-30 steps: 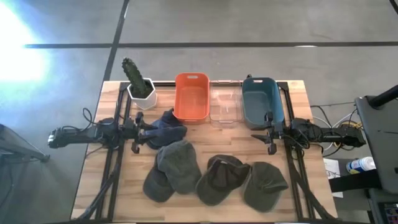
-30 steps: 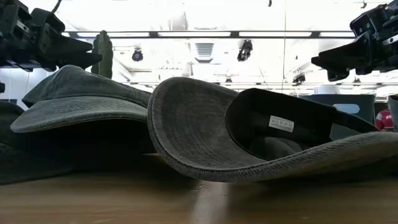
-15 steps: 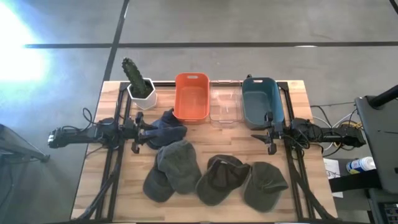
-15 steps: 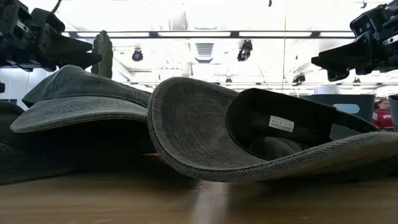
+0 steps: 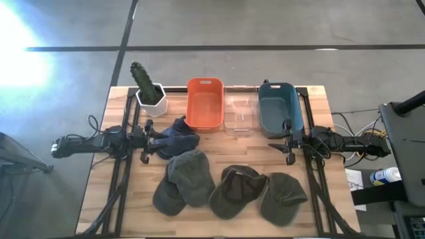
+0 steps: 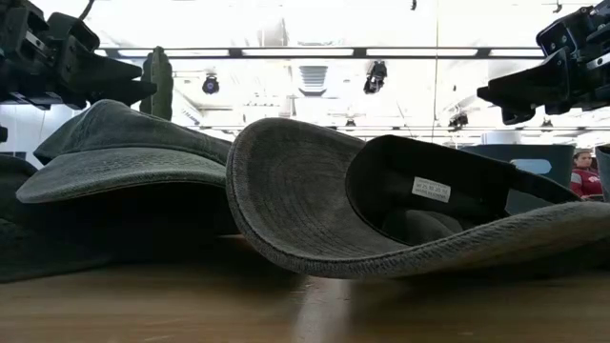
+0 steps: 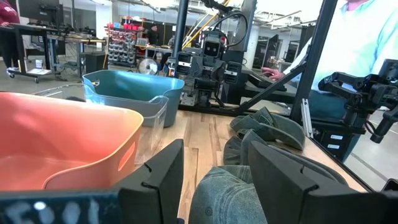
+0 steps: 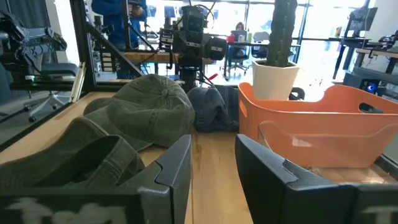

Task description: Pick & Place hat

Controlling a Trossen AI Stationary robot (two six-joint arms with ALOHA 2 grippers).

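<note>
Left tool hovers over the left part of the bench, fingers part open, nothing held; the blue hat lies just beside its tips, crumpled. Right tool hovers over the right part of the bench, fingers parted a little, empty, pointing across toward the left arm.

Along the bench's far edge, left to right: white pot with a cactus at the far left corner, orange bin, clear bin, teal bin. The three bins touch side by side.

Toward the near edge lie four dark hats in a row, the left two stacked: upper left hat crown up, just below the blue one; middle hat upside down, inside label showing in the low view; right hat just beside it, touching. In the low view the left hat and middle hat's brims overlap.

A person in red shows far behind the bench in the low view.
</note>
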